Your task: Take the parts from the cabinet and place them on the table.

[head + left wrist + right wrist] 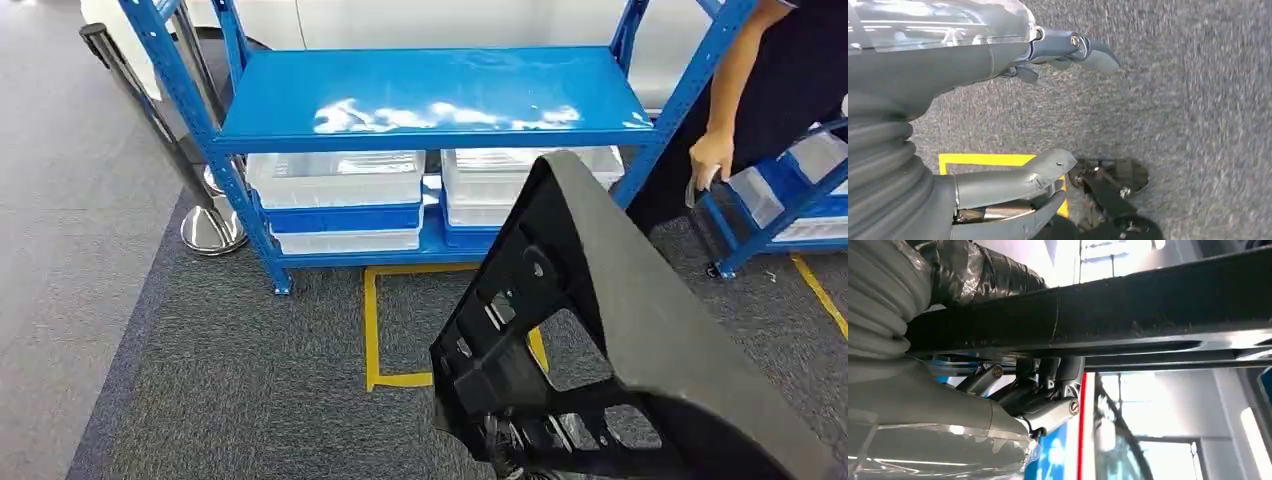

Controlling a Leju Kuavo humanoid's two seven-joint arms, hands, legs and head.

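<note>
Right hand (1038,400): fingers curled up against the underside of a long black part (620,330), carrying it; the part's long axis rises from the hand, low in the head view, toward the blue rack (430,95) ahead. Left hand (1048,115): fingers apart, holding nothing, hanging over grey carpet (1173,100). No table in sight, so the carry likely calls for a turn away from the rack.

A person (770,90) stands at two o'clock, one hand (711,158) lowered beside a second blue rack (775,205). At ten o'clock, a chrome stanchion base (212,228) sits on grey carpet (250,380). Yellow floor tape (372,330) lies centrally.
</note>
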